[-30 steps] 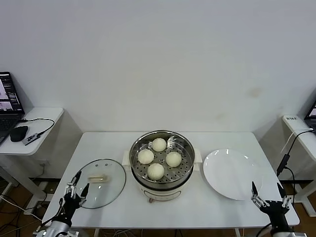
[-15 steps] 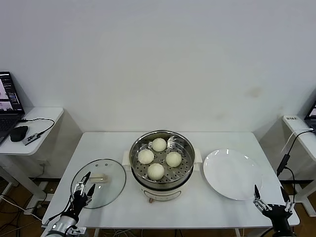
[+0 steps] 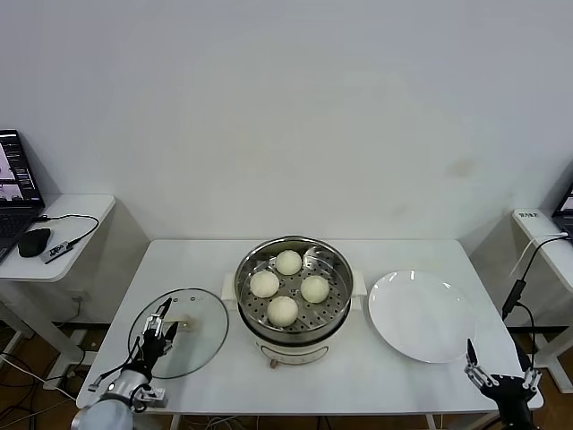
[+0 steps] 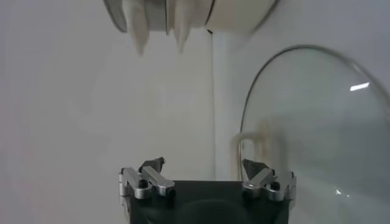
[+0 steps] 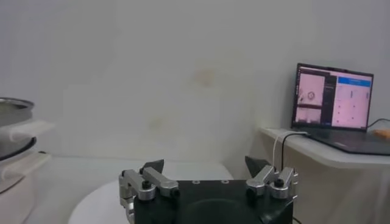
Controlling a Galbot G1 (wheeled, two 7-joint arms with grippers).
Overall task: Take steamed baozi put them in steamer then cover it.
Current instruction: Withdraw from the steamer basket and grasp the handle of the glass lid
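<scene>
Several off-white baozi (image 3: pixel 288 262) lie on the perforated tray inside the steel steamer (image 3: pixel 333 269) at the table's centre. The glass cover (image 3: pixel 199 336) lies flat on the table to the steamer's left, its cream handle (image 3: pixel 182 323) up. My left gripper (image 3: pixel 161 324) hovers open over the cover's near-left part, close to the handle. In the left wrist view the cover (image 4: pixel 317 122) and its handle (image 4: pixel 242 145) lie just ahead of the open left gripper (image 4: pixel 204 165). My right gripper (image 3: pixel 500 372) is open and holds nothing at the table's front right corner; the right wrist view shows it (image 5: pixel 204 164) too.
A white plate (image 3: pixel 421 315) lies right of the steamer. Side desks stand on both sides, the left one with a laptop (image 3: pixel 16 179) and a mouse (image 3: pixel 34 240), the right one with a laptop (image 5: pixel 332 100) and cables.
My left gripper has moved right and down from the cover's left edge, nearing its handle. My right gripper has shifted slightly at the front right corner.
</scene>
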